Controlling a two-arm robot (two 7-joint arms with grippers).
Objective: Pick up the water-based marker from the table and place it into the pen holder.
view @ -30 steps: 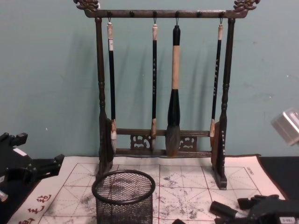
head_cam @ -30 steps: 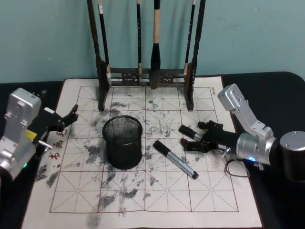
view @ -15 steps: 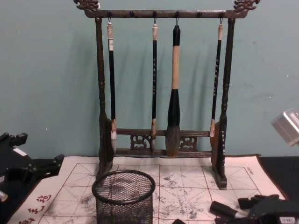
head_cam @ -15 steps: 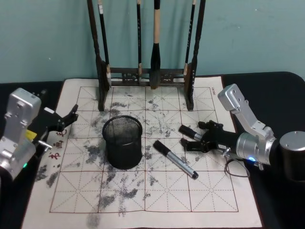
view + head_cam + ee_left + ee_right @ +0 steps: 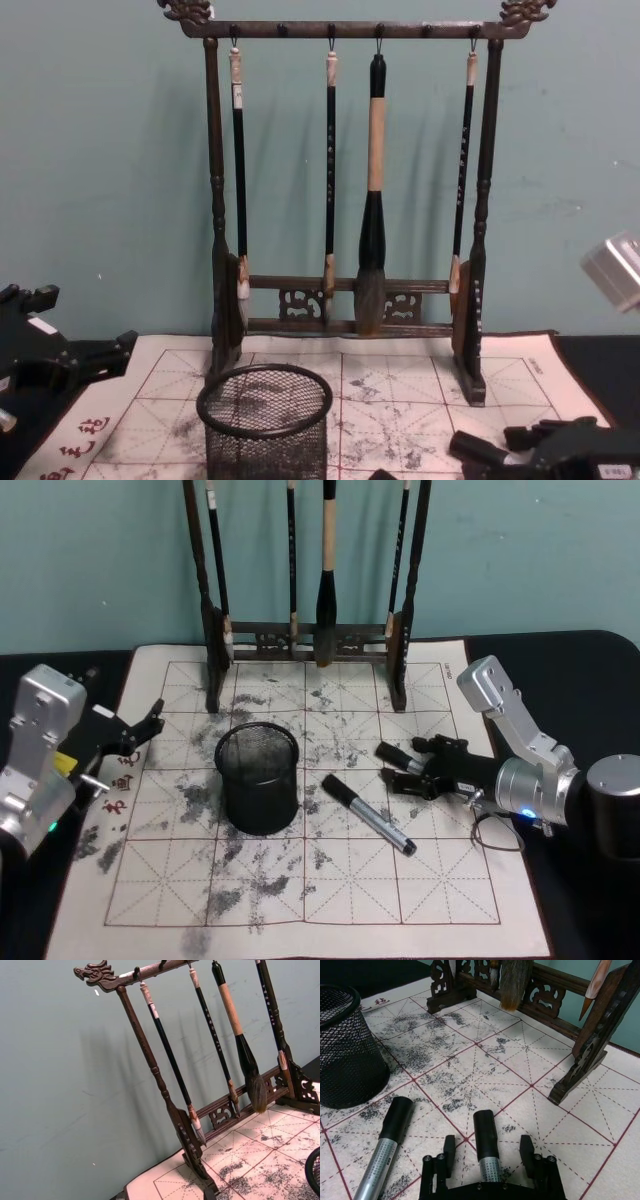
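Two markers with black caps and silver barrels lie on the ink-stained mat. One marker lies free just right of the pen holder, a black wire-mesh cup. The other marker lies between the fingers of my right gripper. That gripper is open and low over the mat, with a gap on each side of the barrel. My left gripper is parked open at the mat's left edge.
A tall dark wooden brush rack with hanging brushes stands at the back of the mat. A thin black cable loop lies near the right arm. The mat has bare room in front.
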